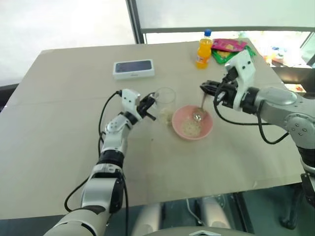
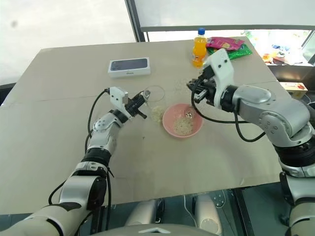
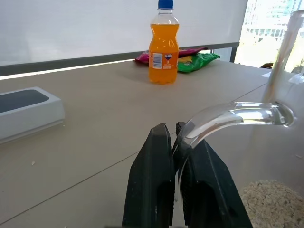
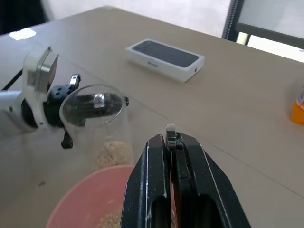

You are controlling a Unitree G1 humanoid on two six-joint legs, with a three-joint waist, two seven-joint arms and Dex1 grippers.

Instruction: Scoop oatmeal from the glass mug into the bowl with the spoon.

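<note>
Head views: my left tool [image 1: 149, 104] is closed on the handle of the glass mug [image 1: 165, 102], which stands upright near the middle of the bench [image 1: 69, 147] with oatmeal [image 1: 166, 116] in its bottom. The bowl [image 1: 192, 123] sits just beside the mug, toward the bench's right edge, with oatmeal in it. My right tool [image 1: 209, 89] is closed on the spoon [image 1: 200, 110], whose tip hangs down into the bowl. A white box [image 1: 133, 68], an orange bottle [image 1: 204, 49] and snack packets [image 1: 229, 48] lie toward the far edge.

Left wrist view: both fingers [image 3: 153, 183] pinch the clear handle.

Right wrist view: my fingers [image 4: 150, 187] clamp the spoon's handle end above the bowl's rim.
</note>
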